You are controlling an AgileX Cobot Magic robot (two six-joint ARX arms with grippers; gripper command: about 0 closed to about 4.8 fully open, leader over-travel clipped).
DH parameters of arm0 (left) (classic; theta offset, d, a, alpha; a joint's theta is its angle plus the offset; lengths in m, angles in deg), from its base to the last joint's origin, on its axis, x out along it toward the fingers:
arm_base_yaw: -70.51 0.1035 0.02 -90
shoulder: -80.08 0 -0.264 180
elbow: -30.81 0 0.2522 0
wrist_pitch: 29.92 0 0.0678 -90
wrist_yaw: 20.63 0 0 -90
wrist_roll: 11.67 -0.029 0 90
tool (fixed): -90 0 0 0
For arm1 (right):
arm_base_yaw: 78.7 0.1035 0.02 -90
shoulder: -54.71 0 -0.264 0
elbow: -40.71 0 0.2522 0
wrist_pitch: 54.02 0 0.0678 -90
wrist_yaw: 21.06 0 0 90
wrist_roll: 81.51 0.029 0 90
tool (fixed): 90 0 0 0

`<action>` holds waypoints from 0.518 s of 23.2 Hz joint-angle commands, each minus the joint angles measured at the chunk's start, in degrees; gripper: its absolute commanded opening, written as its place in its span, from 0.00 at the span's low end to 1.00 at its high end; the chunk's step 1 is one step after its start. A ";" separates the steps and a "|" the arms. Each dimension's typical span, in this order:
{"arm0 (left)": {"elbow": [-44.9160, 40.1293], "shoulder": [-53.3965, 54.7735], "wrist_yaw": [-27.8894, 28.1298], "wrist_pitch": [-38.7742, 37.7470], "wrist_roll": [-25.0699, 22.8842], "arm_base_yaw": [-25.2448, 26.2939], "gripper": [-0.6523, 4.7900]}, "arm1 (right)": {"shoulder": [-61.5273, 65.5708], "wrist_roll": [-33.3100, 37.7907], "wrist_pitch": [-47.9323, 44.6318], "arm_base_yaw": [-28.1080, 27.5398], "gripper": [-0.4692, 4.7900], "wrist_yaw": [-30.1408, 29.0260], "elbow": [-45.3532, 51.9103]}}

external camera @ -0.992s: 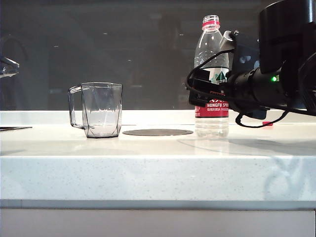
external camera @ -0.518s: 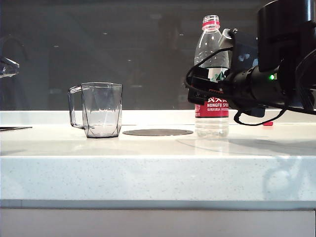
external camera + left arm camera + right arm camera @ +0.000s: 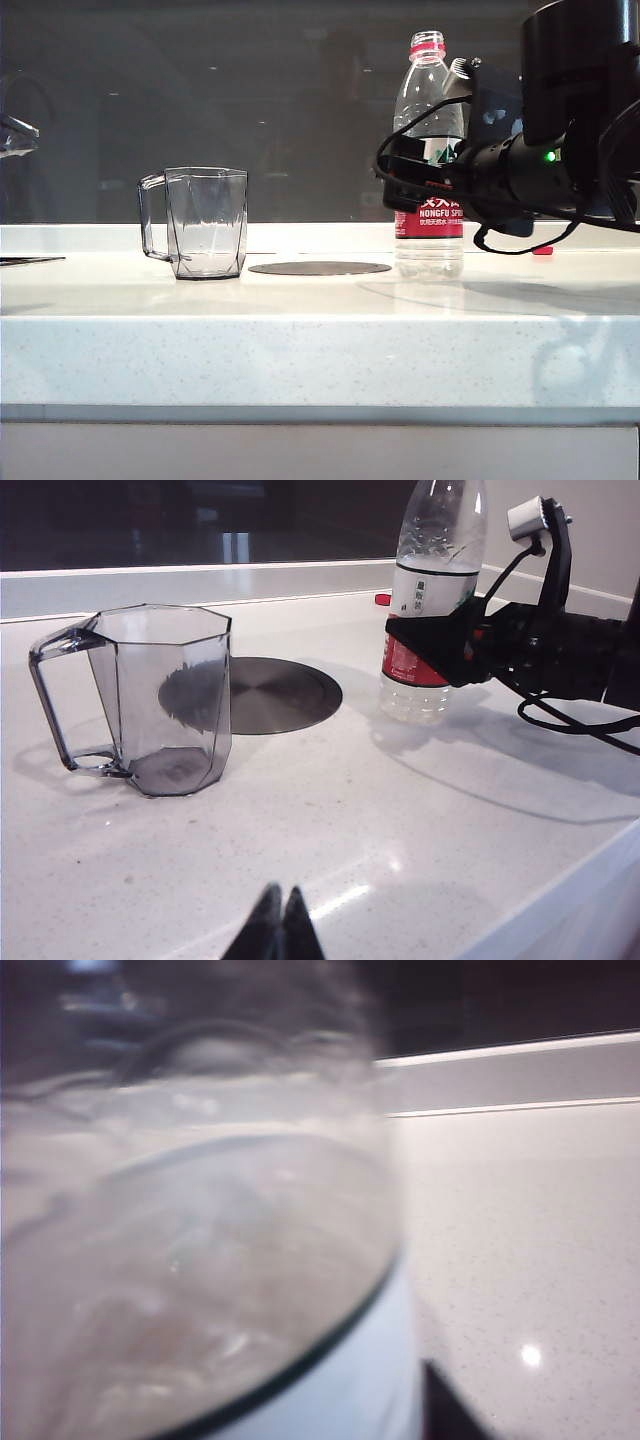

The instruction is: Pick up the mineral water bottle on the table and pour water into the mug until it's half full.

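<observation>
Since before, we are nudging our right fingers closer around the mineral water bottle, not squeezing it yet; a crooked squeeze could tip it. Our left fingers are pressed together near the table's front edge.

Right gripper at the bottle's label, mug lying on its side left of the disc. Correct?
Not quite: the mug stands upright, as the exterior view shows. Otherwise right: the right gripper is at the mineral water bottle label, mug left of the disc.

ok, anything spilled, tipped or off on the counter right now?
Nothing stands out. The bottle stands upright with the right end effector around its label, the mug is upright and empty, and the counter looks dry. The left end effector is shut, well clear of both.
</observation>
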 commanded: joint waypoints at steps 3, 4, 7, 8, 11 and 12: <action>0.13 0.00 -0.07 0.26 -0.17 0.07 0.11 | -0.22 -0.17 -1.01 0.09 0.73 0.35 -0.33; 0.13 0.00 -0.07 0.26 -0.17 0.07 0.11 | -0.22 -0.17 -1.03 0.09 0.73 0.35 -0.33; 0.15 0.00 -0.11 0.26 -0.15 0.59 0.11 | -0.28 -0.55 -1.53 0.09 0.73 0.31 -0.35; 0.15 0.00 -0.13 0.26 -0.17 1.11 0.11 | -0.37 -1.31 -1.57 0.09 0.73 0.09 -0.39; 0.15 0.00 -0.09 0.26 -0.17 4.20 0.11 | -0.39 -5.22 -1.99 0.15 0.73 -0.35 -0.66; 0.15 0.00 -0.09 0.26 -0.17 5.44 0.11 | -0.42 -7.21 -2.05 0.20 0.73 -0.74 -0.76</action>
